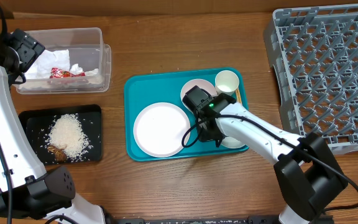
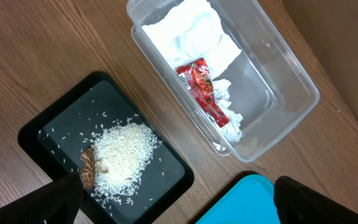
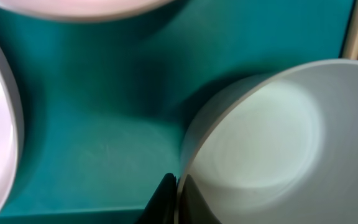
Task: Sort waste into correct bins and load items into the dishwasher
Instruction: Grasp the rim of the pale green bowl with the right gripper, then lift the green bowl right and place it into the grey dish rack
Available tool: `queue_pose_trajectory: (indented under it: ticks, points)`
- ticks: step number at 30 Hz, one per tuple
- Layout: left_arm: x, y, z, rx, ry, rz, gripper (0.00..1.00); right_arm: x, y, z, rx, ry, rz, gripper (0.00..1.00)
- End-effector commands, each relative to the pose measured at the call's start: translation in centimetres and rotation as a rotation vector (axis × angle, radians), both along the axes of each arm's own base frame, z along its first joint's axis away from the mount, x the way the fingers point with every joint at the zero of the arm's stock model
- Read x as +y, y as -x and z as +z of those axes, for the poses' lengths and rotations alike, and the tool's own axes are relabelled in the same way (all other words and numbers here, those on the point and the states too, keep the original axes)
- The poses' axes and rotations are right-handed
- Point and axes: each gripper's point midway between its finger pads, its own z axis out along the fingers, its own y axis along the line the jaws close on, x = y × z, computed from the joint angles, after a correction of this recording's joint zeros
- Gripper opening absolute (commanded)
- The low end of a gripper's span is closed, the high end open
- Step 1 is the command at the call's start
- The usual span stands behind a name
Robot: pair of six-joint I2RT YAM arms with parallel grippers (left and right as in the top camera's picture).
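My right gripper [image 3: 176, 199] is shut on the rim of a pale bowl [image 3: 272, 143], one finger inside and one outside; in the overhead view it sits at the teal tray's front right [image 1: 234, 142]. A white plate [image 1: 161, 129], a second bowl [image 1: 197, 88], a white cup [image 1: 227, 81] and chopsticks [image 1: 237, 94] are also on that tray. My left gripper [image 2: 179, 199] is open and empty above the table. White napkins [image 2: 191, 31] and a red wrapper [image 2: 204, 90] lie in the clear tub [image 2: 278, 81]. Rice [image 2: 123, 152] and brown scraps [image 2: 89, 168] lie in the black tray [image 2: 33, 130].
The teal serving tray [image 1: 132, 112] sits mid-table. The grey dish rack [image 1: 328, 68] stands at the far right, with nothing in it that I can see. The clear tub [image 1: 64, 59] and black tray [image 1: 30, 121] are at the left.
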Motion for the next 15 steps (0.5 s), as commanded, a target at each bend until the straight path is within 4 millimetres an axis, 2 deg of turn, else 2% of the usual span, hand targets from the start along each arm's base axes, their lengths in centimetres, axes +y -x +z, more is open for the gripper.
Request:
queue_pose_trajectory:
  ticks: [1,7,11,15]
  points:
    - [0.3,-0.2,-0.3,0.015,-0.016,-0.011,1.0,0.5,-0.5,1.0,-0.009,-0.004,-0.004,0.04]
    - [0.3,-0.2,-0.3,0.015,-0.016,-0.011,1.0,1.3,-1.3,4.1,-0.04,-0.039,-0.004,0.04]
    - [0.3,-0.2,-0.3,0.015,-0.016,-0.011,1.0,2.0,-2.4,8.3,-0.107,-0.091,-0.005,0.04]
    - [0.3,-0.2,-0.3,0.015,-0.016,-0.011,1.0,1.7,-3.6,14.2,-0.208,-0.155,-0.011,0.04]
